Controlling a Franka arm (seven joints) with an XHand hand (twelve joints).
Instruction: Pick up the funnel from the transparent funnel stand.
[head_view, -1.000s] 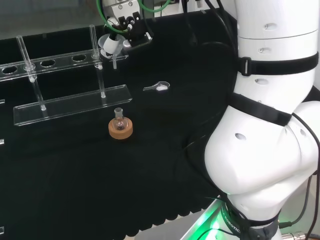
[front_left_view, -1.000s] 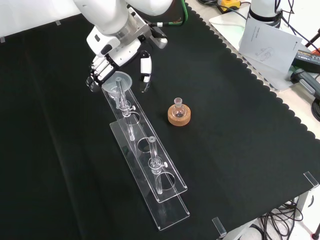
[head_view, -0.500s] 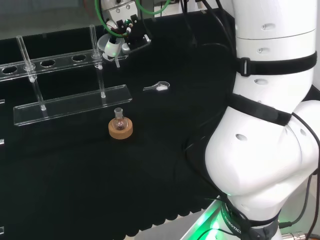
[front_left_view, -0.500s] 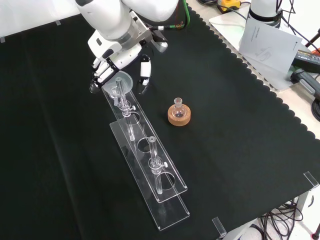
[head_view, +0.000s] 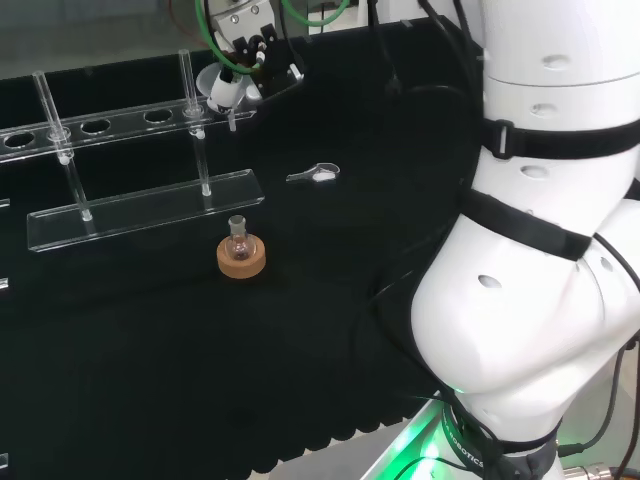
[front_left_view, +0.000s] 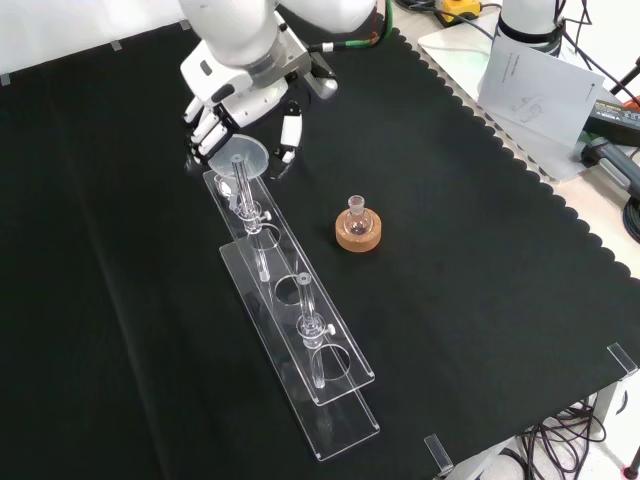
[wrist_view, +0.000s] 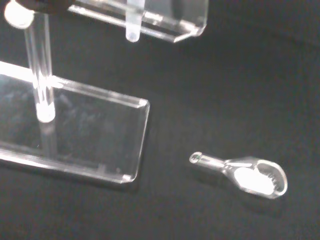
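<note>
The clear funnel (front_left_view: 241, 158) sits at the far end of the transparent stand (front_left_view: 300, 345), at the right end of its top rail (head_view: 100, 126) in the head view. My hand (front_left_view: 236, 88) is over it, fingers on one side of the bowl and thumb (front_left_view: 287, 136) on the other, curled round the funnel (head_view: 222, 90). In the wrist view the funnel's stem (wrist_view: 132, 25) hangs down through the rail, above the stand's base plate (wrist_view: 80, 135).
A small round flask on a cork ring (front_left_view: 358, 227) stands right of the stand in the front view. A small clear scoop (head_view: 318, 173) with white powder lies on the cloth, close in the wrist view (wrist_view: 247, 174). Upright rods (head_view: 190, 80) rise from the stand.
My hand has shifted a little farther off in the front view and drawn closer round the funnel's bowl. The funnel sits slightly higher in the head view.
</note>
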